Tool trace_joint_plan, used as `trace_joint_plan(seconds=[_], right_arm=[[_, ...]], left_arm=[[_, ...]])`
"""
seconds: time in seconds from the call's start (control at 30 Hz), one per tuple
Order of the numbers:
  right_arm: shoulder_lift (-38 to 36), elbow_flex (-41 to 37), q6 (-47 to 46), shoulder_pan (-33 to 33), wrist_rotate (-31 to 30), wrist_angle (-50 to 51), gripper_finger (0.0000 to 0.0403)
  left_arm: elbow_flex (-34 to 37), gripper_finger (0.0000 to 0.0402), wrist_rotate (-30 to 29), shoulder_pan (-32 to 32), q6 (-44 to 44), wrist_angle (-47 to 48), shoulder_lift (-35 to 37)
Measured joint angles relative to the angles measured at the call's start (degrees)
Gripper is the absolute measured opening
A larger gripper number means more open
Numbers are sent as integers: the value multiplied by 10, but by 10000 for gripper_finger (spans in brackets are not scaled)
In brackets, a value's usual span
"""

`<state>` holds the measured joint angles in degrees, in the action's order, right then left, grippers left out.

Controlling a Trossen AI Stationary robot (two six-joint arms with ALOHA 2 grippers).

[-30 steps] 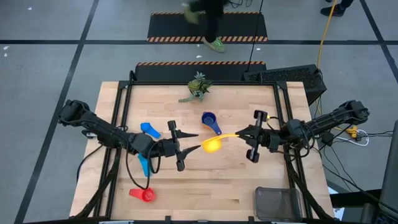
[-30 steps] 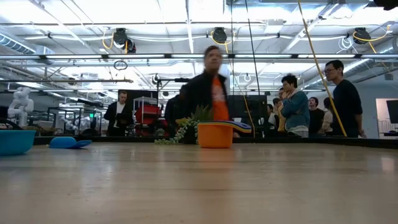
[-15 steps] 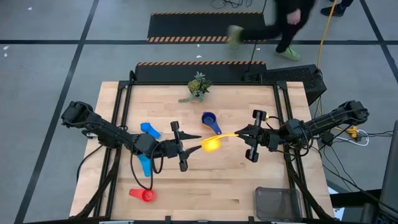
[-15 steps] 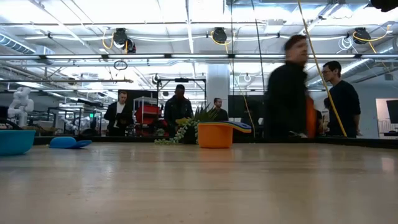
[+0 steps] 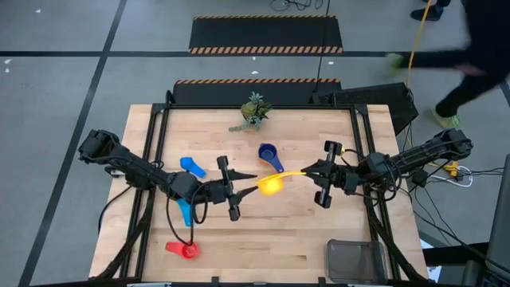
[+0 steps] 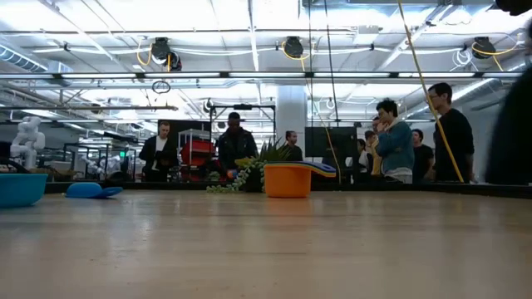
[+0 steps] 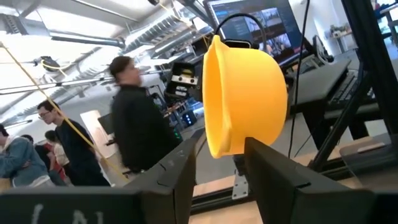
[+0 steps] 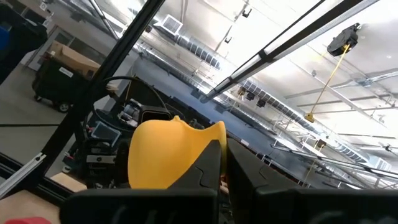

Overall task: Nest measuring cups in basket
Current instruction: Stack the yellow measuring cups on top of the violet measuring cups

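A yellow measuring cup (image 5: 271, 185) hangs above the table's middle between my two grippers. My right gripper (image 5: 309, 171) is shut on its handle, and my left gripper (image 5: 253, 184) is part open around its bowl's lower edge. On the table lie a dark blue cup (image 5: 269, 154), two light blue cups (image 5: 191, 167) (image 5: 185, 211) and a red cup (image 5: 183, 249). In the low view an orange cup (image 6: 288, 180) stands upright in front of the plant. The dark wire basket (image 5: 356, 259) sits at the near right corner. My left gripper has the lower edge of the yellow bowl (image 7: 227, 146) between its two fingertips, one finger (image 7: 183, 165) on the mouth side and one (image 7: 270, 171) on the outer wall. It comes about level from the table's left. The cup is clear of the table. My right gripper pinches the yellow cup's flat handle (image 8: 213, 138) near its free end between its shut fingers, coming from the table's right and slanting upward along the handle. The bowl (image 8: 165, 158) stands out beyond the fingertips, lifted clear.
A small green plant sprig (image 5: 253, 112) lies at the far edge. Metal frame rails run along both sides of the table. People stand and walk in the room beyond the far edge. Bare wood lies between the red cup and the basket.
Both arms and the yellow cup have kept their place above the table's middle. A person has walked past beyond the far edge, from the middle toward the right.
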<state>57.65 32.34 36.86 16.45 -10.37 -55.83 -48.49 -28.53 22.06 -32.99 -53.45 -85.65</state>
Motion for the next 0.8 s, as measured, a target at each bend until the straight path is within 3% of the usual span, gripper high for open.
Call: trace_joint_plan(seconds=[0.23,0.8], right_arm=[[0,0,0,0,0,1,0],[0,0,-1,0,-4,0,0]], left_arm=[[0,141,0,2,-5,-3,0],[0,53,0,8,-22,-4,0]])
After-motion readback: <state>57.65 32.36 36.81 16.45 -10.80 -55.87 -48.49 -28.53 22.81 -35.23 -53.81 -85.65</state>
